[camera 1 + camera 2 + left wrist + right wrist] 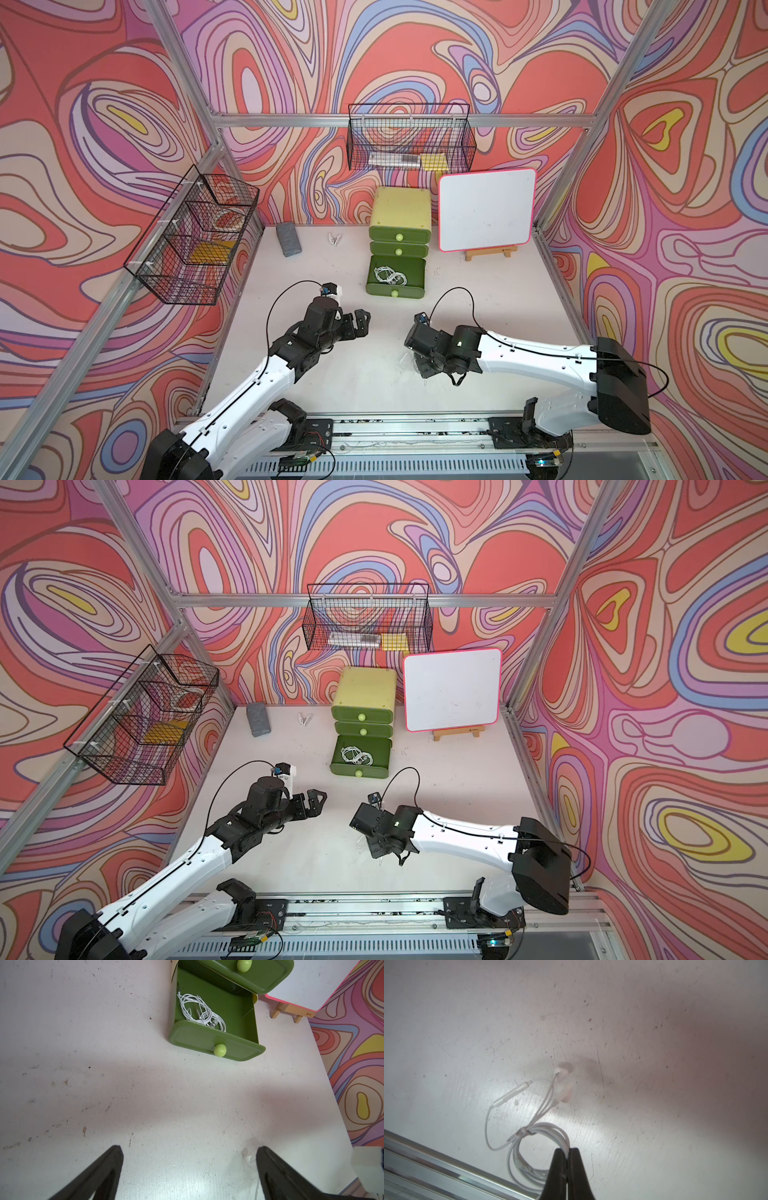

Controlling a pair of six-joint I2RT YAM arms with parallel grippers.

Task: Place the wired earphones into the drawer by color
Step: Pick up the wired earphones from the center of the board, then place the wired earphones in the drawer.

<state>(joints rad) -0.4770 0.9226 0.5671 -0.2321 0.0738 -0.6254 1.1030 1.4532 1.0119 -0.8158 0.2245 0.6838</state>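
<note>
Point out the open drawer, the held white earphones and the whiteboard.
open drawer [411,291]: in a top view, front panel.
held white earphones [524,1132]: right wrist view, cable wrap.
whiteboard [486,210]: in a top view, white face.

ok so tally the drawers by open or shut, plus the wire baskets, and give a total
open drawers: 1
shut drawers: 2
wire baskets: 2
total: 5

Bottom drawer [376,772] open, white earphones [355,755] coiled inside.

Shut drawers [384,235] hide contents, basket [183,286] items blurry — earphone coil [547,1125] partly behind right tool [567,1149]
</note>
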